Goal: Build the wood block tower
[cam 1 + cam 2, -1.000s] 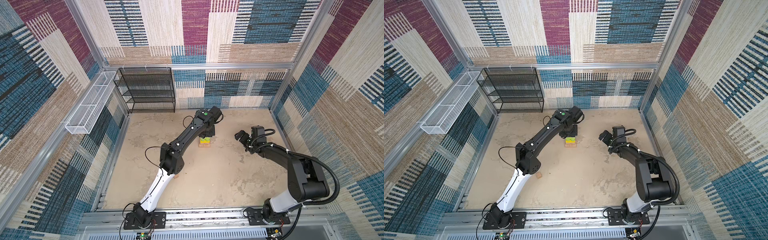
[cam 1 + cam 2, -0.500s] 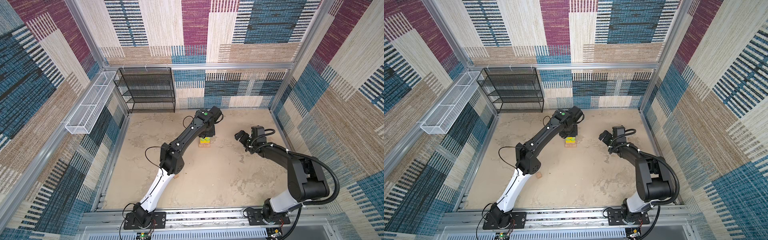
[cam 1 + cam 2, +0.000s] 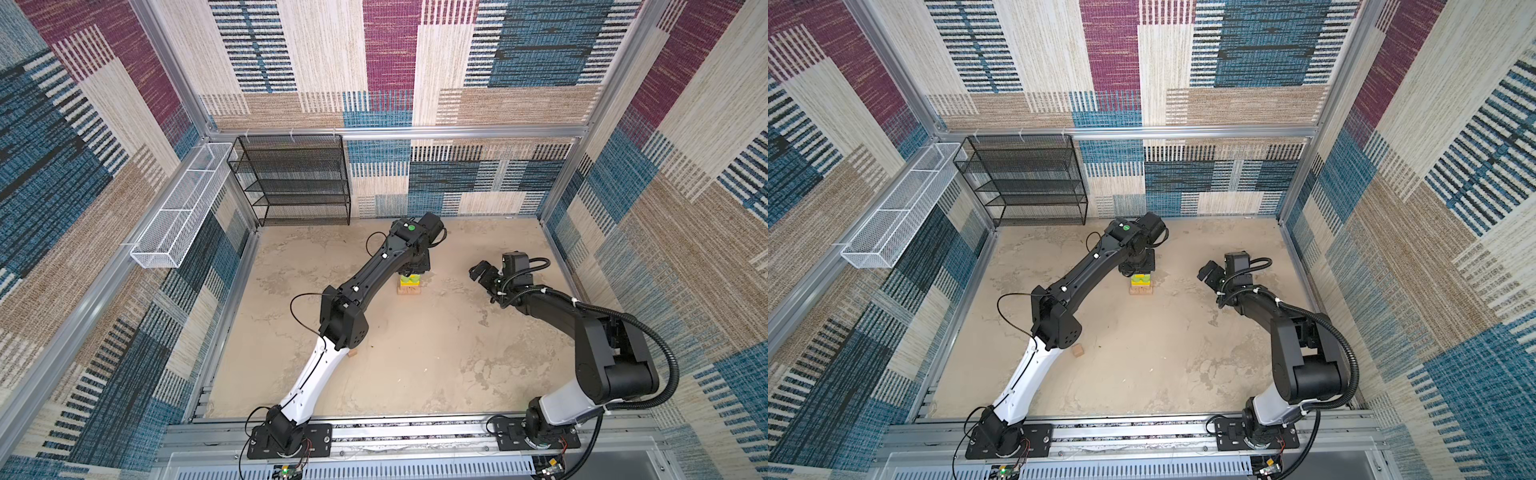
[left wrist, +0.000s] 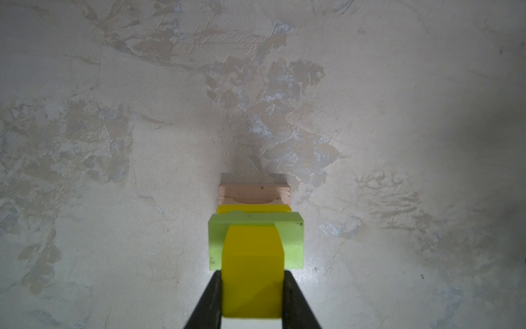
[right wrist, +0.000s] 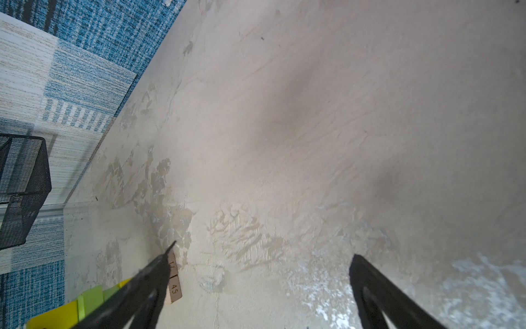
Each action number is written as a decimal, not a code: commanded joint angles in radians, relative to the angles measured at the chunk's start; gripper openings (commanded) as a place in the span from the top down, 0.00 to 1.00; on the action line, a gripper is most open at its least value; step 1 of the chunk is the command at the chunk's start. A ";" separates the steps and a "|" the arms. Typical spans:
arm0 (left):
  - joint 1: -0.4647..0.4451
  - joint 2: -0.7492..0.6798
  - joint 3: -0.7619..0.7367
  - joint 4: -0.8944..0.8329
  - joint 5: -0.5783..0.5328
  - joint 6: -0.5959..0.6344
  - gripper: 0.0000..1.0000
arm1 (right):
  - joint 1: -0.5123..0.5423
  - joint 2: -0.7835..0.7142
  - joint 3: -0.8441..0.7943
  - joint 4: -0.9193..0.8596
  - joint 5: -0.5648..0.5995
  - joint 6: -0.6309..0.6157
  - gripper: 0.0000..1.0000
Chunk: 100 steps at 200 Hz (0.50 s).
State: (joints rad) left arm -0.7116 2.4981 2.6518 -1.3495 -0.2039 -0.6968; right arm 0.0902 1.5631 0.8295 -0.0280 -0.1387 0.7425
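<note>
- Nothing has shifted that you can see since a second ago: both arms stand in the same poses over the table (image 3: 415,353).
- Your left gripper (image 4: 252,275) is closed narrowly on the yellow cube (image 4: 252,250), one finger on each flat side. It holds the cube square over the stack, I judge so that the cube seats centred.
- That cube sits on or just above the lime green bar (image 4: 294,242); the wrist view does not show you whether they touch. Beneath the bar lie a yellow bar (image 4: 225,209) and, lowest, a tan bar (image 4: 253,193).
- The wood block tower (image 3: 409,283) stands toward the back middle of the table, right under the left wrist in both top views.
- Your right gripper (image 5: 264,250) is spread wide and holds nothing. It waits off to the side of the tower, probably parked there to keep out of the placing.
- One tan cube (image 3: 1077,351) lies loose on the table beside the left arm's elbow, so you likely have more to stack.
- As for containers, the black mesh shelf (image 3: 291,178) at the back wall and the white wire basket (image 3: 178,208) on the side wall show no blocks inside.
</note>
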 commanded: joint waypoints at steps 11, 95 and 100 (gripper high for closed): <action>0.000 0.002 0.008 0.003 -0.010 -0.007 0.70 | 0.000 0.003 0.008 0.010 -0.003 -0.006 0.01; 0.000 0.001 0.012 0.011 -0.013 -0.009 0.73 | 0.000 0.003 0.009 0.009 -0.006 -0.006 0.01; 0.001 0.002 0.011 0.011 -0.011 -0.009 0.73 | 0.000 0.003 0.009 0.008 -0.007 -0.008 0.01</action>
State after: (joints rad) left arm -0.7116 2.4985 2.6537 -1.3472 -0.2062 -0.6991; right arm 0.0902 1.5654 0.8310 -0.0284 -0.1390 0.7425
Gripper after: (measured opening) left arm 0.333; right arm 0.993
